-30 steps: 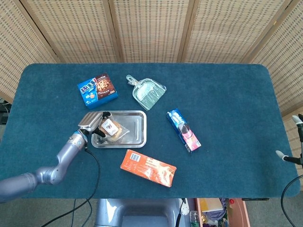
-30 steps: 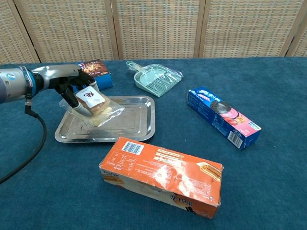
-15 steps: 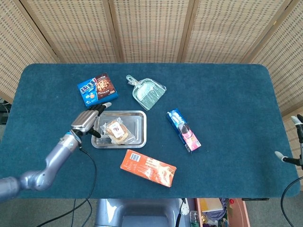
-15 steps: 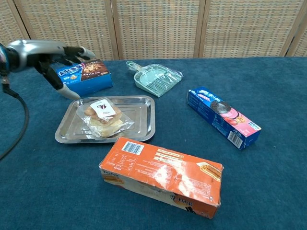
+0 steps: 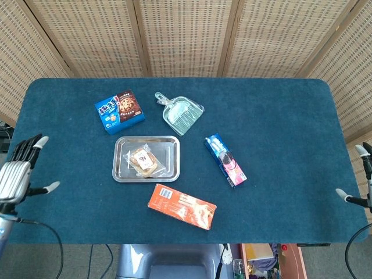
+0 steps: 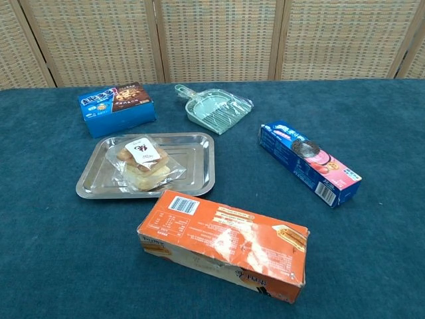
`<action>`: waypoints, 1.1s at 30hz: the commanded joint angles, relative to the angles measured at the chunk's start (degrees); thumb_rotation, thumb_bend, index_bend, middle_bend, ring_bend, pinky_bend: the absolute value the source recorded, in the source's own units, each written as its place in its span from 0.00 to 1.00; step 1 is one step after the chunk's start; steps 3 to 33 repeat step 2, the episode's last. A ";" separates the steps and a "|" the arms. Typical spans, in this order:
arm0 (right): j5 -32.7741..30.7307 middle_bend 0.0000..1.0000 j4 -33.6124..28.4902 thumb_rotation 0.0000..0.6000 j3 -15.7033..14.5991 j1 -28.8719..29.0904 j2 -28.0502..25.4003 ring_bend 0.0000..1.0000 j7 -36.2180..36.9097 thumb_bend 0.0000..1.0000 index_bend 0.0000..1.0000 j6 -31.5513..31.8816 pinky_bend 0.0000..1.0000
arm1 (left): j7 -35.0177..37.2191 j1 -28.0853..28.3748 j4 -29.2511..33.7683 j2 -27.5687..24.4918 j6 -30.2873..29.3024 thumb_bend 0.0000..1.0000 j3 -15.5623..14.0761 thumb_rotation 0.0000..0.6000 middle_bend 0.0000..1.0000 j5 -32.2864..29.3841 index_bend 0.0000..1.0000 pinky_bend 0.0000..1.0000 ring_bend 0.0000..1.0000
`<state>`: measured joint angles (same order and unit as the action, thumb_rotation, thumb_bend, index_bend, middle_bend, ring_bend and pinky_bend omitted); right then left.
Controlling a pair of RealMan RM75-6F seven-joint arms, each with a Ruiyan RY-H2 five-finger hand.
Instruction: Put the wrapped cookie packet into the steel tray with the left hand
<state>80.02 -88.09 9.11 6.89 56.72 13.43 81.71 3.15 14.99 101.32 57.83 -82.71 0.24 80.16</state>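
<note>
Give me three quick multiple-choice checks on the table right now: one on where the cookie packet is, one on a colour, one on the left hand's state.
1. Where does the wrapped cookie packet lie?
A. On the cloth beside the dustpan
B. Inside the steel tray
C. On top of the orange box

2. What colour is the small dustpan?
A. Pale green
B. Red
C. Black

3. How is the left hand?
A. Holding the packet
B. Pressing on the tray
C. Open and holding nothing, at the table's left edge

Answers:
1 B: the packet rests within the tray's rim in both views.
2 A: its scoop and handle are pale mint green.
3 C: in the head view its fingers are spread and nothing is in them, far from the tray.
</note>
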 commanded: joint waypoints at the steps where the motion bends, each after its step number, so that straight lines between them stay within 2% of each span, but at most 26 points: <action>1: 0.17 0.00 -0.05 1.00 -0.07 -0.13 -0.13 0.00 0.22 0.00 0.00 0.18 0.00 | 2.42 -2.76 -2.24 -0.51 -2.04 0.00 -2.18 1.00 0.00 2.70 0.00 0.00 0.00; 33: 0.19 0.00 0.04 1.00 -0.08 -0.17 -0.13 0.00 0.32 0.00 0.00 0.24 0.00 | 2.72 -2.99 -2.86 -0.27 -1.98 0.00 -2.20 1.00 0.00 2.96 0.00 0.00 0.00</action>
